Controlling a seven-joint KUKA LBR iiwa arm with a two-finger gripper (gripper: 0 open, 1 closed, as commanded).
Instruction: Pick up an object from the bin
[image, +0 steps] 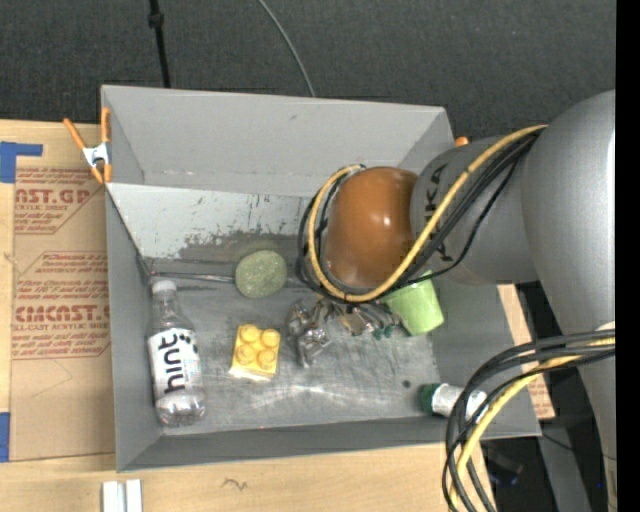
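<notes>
1. Yellow block, hard plastic with round studs, lies flat mid-floor in the bin.
2. My claw is low just right of it; its opening I cannot tell, and I see nothing held.
3. Step, I judge: approach. Next I must centre over its smooth sides.

Arm: silver-grey, enters from right, bends down toward left. Wrist: orange domed cover, looped by black and yellow cables. Gripper: metal, below cover, set low, pointing down-left.
</notes>
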